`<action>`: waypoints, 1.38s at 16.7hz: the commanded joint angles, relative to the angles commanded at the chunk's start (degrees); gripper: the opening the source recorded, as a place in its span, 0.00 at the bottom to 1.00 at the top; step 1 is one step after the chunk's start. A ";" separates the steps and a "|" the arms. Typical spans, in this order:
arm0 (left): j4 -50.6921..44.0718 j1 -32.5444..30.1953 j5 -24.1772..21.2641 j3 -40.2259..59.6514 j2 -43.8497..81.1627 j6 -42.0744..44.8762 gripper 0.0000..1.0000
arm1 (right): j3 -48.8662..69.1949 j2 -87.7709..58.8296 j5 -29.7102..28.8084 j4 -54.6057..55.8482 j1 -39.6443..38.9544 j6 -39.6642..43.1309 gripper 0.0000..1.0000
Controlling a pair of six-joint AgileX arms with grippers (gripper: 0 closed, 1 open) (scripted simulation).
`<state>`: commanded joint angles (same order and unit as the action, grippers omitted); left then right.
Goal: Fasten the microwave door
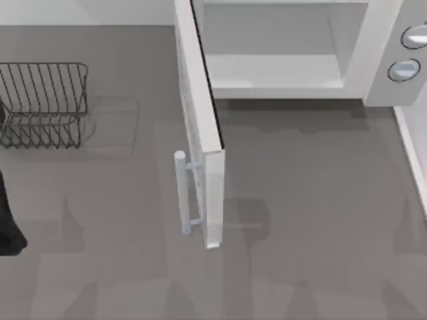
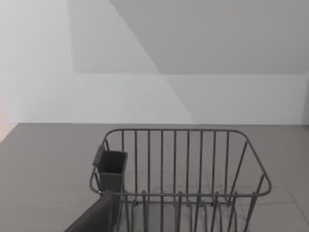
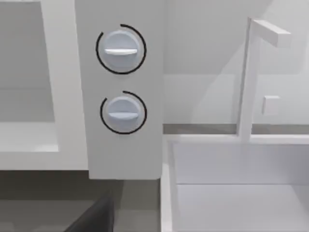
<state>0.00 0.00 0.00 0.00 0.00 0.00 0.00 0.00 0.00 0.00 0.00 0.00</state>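
Note:
The microwave door (image 1: 200, 127) stands wide open, swung out from the white microwave body (image 1: 380, 47) towards the table's front, edge-on from above. Its pale bar handle (image 1: 183, 193) runs along the free end, facing left. The oven cavity (image 1: 280, 47) is exposed. My left arm (image 1: 8, 220) sits at the far left edge, well away from the door; a dark part of the left gripper (image 2: 96, 217) points at a wire rack. A dark part of my right gripper (image 3: 94, 217) shows below the two round knobs (image 3: 120, 48), in front of the microwave's right end.
A dark wire rack (image 1: 43, 103) stands at the back left, with a small dark cup (image 2: 112, 169) hung on its rim. A white basin (image 3: 231, 193) with a white faucet (image 3: 248, 72) adjoins the microwave on the right. Grey tabletop (image 1: 300, 233) lies in front of the cavity.

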 joint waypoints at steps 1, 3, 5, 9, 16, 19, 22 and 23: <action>0.00 0.00 0.00 0.00 0.00 0.00 1.00 | 0.00 0.00 0.00 0.00 0.00 0.00 1.00; -0.37 -0.17 -0.12 0.43 0.52 0.23 1.00 | 0.00 0.00 0.00 0.00 0.00 0.00 1.00; -2.28 -0.99 -0.68 2.66 3.17 1.42 1.00 | 0.00 0.00 0.00 0.00 0.00 0.00 1.00; -10.52 -3.87 -2.63 12.13 14.28 6.34 1.00 | 0.00 0.00 0.00 0.00 0.00 0.00 1.00; -36.14 -10.75 -8.11 39.20 45.13 20.43 1.00 | 0.00 0.00 0.00 0.00 0.00 0.00 1.00; -49.04 -13.83 -11.16 53.04 59.64 27.47 1.00 | 0.00 0.00 0.00 0.00 0.00 0.00 1.00; -61.11 -16.57 -14.45 67.74 73.14 34.46 1.00 | 0.00 0.00 0.00 0.00 0.00 0.00 1.00; -64.73 -17.39 -15.57 72.76 77.26 36.72 1.00 | 0.00 0.00 0.00 0.00 0.00 0.00 1.00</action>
<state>-64.73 -17.39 -15.57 72.76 77.26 36.72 0.00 0.00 0.00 0.00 0.00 0.00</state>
